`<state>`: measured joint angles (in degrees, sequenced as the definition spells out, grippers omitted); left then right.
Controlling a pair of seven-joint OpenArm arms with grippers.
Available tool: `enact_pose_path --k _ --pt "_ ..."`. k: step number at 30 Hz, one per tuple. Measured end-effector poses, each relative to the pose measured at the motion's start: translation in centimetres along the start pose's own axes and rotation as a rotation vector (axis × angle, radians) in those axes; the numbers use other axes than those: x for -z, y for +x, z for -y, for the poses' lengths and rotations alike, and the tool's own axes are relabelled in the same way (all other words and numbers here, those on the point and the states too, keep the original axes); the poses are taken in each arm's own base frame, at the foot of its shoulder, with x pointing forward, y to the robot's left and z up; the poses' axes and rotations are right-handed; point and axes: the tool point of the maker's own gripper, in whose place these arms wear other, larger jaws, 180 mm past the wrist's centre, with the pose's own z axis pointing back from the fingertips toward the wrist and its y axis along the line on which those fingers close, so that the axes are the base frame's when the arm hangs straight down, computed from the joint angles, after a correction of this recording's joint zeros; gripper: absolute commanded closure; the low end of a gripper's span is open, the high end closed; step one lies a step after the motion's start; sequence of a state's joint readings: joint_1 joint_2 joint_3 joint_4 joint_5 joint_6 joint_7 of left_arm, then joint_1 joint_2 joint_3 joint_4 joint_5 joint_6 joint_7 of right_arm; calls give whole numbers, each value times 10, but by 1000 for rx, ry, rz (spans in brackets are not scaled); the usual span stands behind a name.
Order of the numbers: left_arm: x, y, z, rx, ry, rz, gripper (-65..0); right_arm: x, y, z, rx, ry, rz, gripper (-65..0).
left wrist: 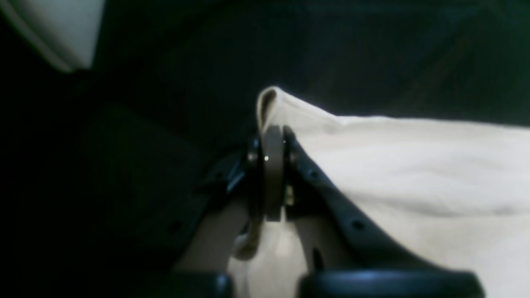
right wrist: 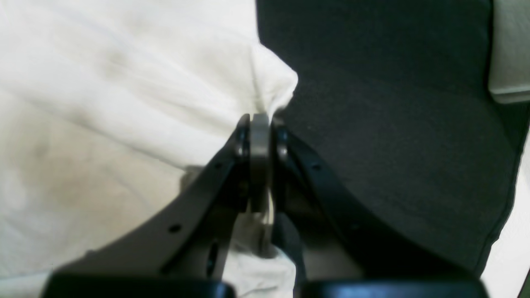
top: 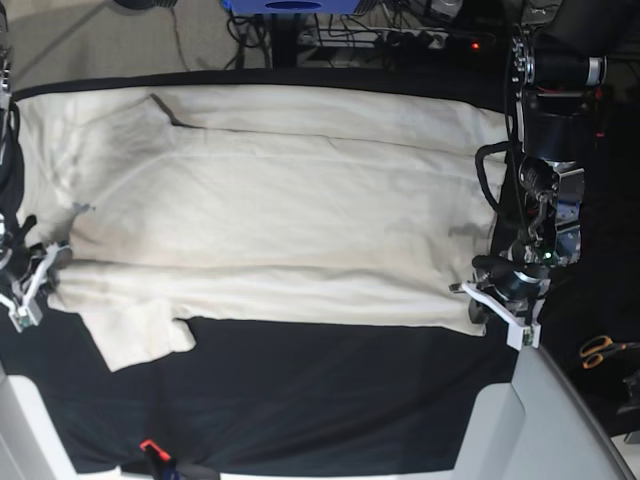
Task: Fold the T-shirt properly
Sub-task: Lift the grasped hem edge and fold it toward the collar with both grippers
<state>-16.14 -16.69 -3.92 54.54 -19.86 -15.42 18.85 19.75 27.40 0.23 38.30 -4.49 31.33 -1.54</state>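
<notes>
The cream T-shirt lies spread wide across the black table cloth, with one sleeve hanging toward the front left. At the shirt's right edge in the base view, my left gripper is shut on a corner of the cloth. The left wrist view shows its jaws pressed together on a raised fold of the T-shirt. At the shirt's left edge, my right gripper is shut on the cloth too. In the right wrist view, it pinches a peak of the T-shirt.
Orange-handled scissors lie on the table at the far right. Pale grey panels stand at the front corners. A small orange-tipped object sits near the front edge. Cables and a blue stand lie beyond the far edge.
</notes>
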Motion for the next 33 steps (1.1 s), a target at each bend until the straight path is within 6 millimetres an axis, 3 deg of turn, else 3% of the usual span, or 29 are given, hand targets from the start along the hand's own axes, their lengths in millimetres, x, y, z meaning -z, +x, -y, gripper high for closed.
enact_pose_path --k 5,9,13,19,23,33 --pt "-9 -7 5 24 -10 -1 0 0 -19 -12 -15 26 -39 0" --pt "-13 -3 9 36 -18 21 0 -2 -14 -12 -26 24 -18 0" --pt "-21 -22 2 59 -14 -54 0 -4 -25 -15 -42 22 -79 0" --pt "-38 -9 -7 57 3 -27 0 -15 -26 -24 -100 22 -104 0" --pt "-48 -21 -23 51 42 -55 0 -23 -26 -13 -54 -14 -100 0" --pt "-55 -51 -20 52 35 -111 0 -31 -45 -15 -64 -17 -186 0"
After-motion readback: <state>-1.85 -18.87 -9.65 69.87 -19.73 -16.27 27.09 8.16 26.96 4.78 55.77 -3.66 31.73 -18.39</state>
